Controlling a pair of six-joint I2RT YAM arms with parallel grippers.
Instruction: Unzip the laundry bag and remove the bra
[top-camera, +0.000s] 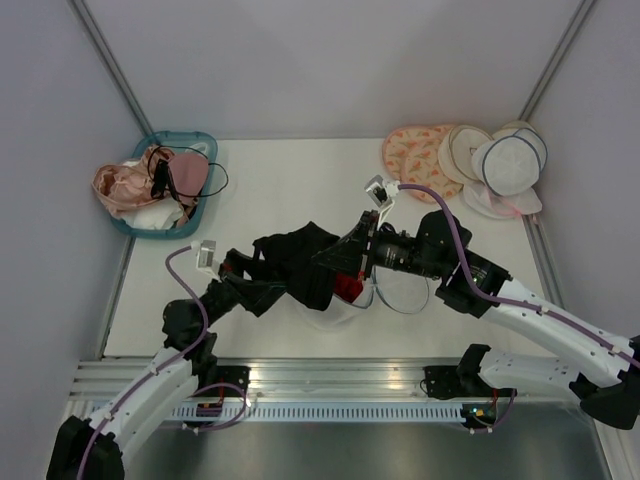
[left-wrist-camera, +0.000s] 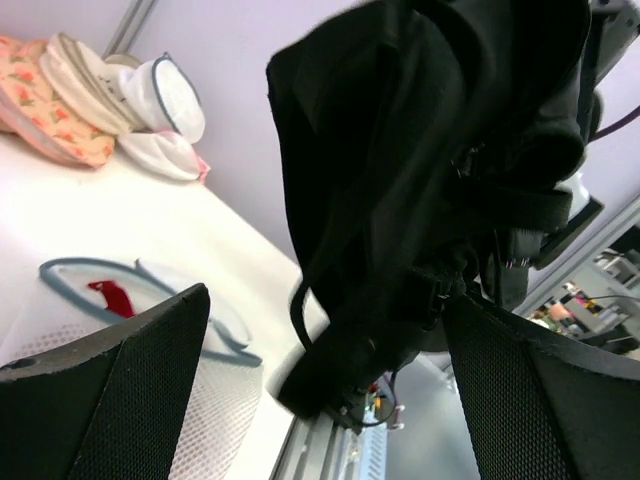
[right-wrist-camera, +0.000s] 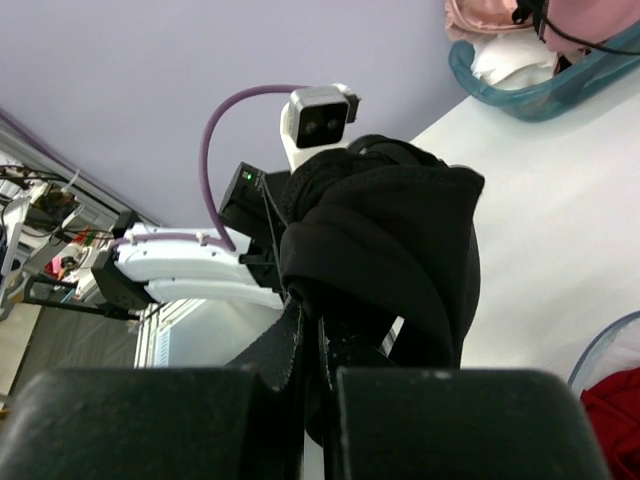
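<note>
A black bra (top-camera: 300, 250) hangs above the table's middle, and my right gripper (top-camera: 335, 258) is shut on it; in the right wrist view its fabric (right-wrist-camera: 390, 230) is pinched between the closed fingers of the gripper (right-wrist-camera: 318, 350). My left gripper (top-camera: 275, 292) is open just left of and below the bra. In the left wrist view the bra (left-wrist-camera: 420, 150) hangs between and beyond the wide-apart fingers of the gripper (left-wrist-camera: 325, 300). The white mesh laundry bag (top-camera: 398, 300) lies open under the right arm, its navy-trimmed rim (left-wrist-camera: 150, 275) showing with a red item (top-camera: 347, 288) inside.
A teal basket (top-camera: 130, 225) of pink and white clothes stands at the back left. A stack of peach, cream and white round bags (top-camera: 470, 160) lies at the back right. An aluminium rail (top-camera: 330, 375) runs along the table's front edge.
</note>
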